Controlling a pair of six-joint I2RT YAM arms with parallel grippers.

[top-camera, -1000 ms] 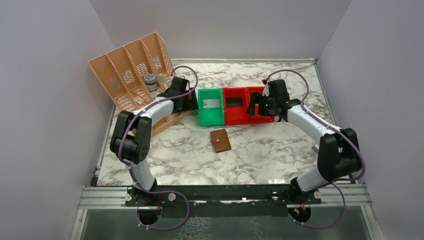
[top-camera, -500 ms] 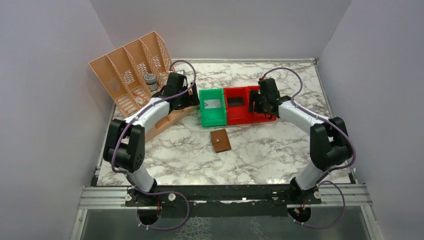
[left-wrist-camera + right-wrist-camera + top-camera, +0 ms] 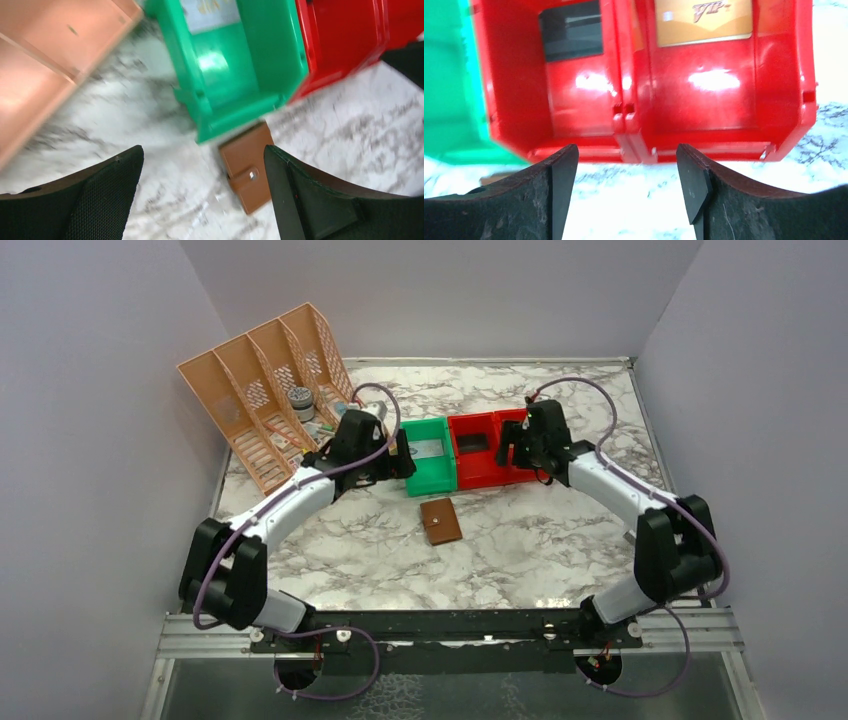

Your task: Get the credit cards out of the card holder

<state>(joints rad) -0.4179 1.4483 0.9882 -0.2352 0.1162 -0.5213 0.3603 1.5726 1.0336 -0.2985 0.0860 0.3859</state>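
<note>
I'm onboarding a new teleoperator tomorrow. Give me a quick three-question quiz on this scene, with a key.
1. True or false: the card holder lies on the table, outside every bin.
2. Which bin holds the gold card? A) the green bin B) the left red bin C) the right red bin
3. Fill in: the left gripper and the right gripper both have their jaws ____, with nothing held between them.

Key: 1 true; 2 C; 3 open.
</note>
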